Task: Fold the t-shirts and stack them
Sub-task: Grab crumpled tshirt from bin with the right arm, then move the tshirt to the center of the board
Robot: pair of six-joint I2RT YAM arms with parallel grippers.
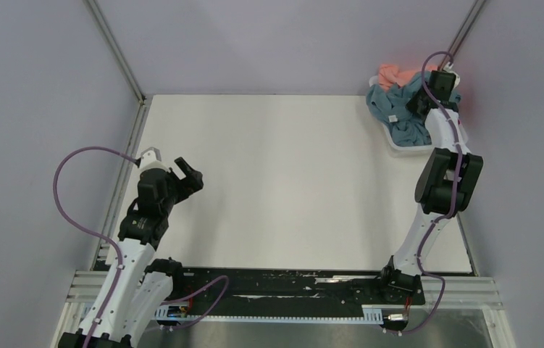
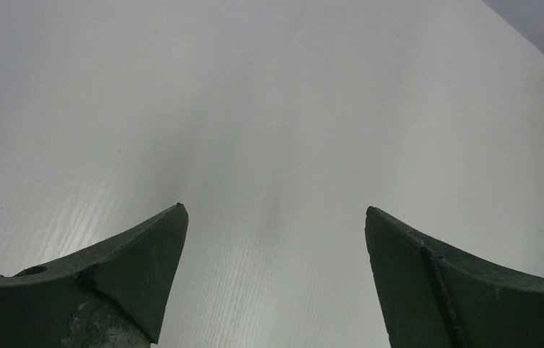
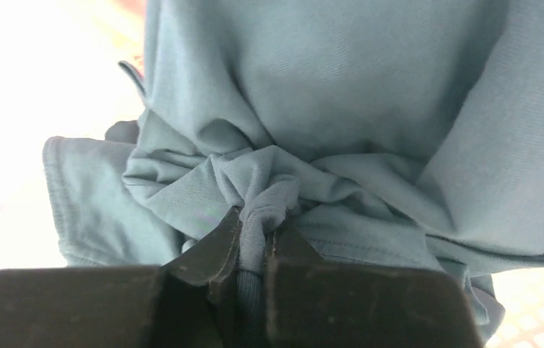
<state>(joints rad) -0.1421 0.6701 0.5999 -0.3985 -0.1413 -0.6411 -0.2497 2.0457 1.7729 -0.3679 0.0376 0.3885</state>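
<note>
Cloth from the teal-blue t-shirt [image 3: 341,94] is bunched into a small knot. That knot sits right between the two dark fingers [image 3: 214,254] of the right hand [image 3: 254,235]. The fingers are squeezed close together with the fold of cloth pinched in the middle, so the right hand is gripping the teal-blue t-shirt. The rest of the shirt spreads out past the fingertips in big soft wrinkles. In the right wrist view, one hemmed edge hangs off to the left side.

From above, the teal-blue t-shirt is a crumpled heap in the white basket [image 1: 408,149]. Some of it hangs over the near left rim. A small white tag [image 1: 393,118] shows on it. A pink t-shirt [image 1: 395,74] lies bunched up just behind it, touching it, at the back of the heap. The right hand reaches into the heap from the right side, and the right arm [image 1: 444,181] stretches up to it from the near edge.

The white basket sits at the far right corner of the bench [image 1: 276,181], close to the wall.

The left hand [image 2: 276,217] is well apart from the shirts, over the left part of the bench. Its two fingers [image 2: 131,268] are spread wide, and the white bench shows between them. The left hand is open.
</note>
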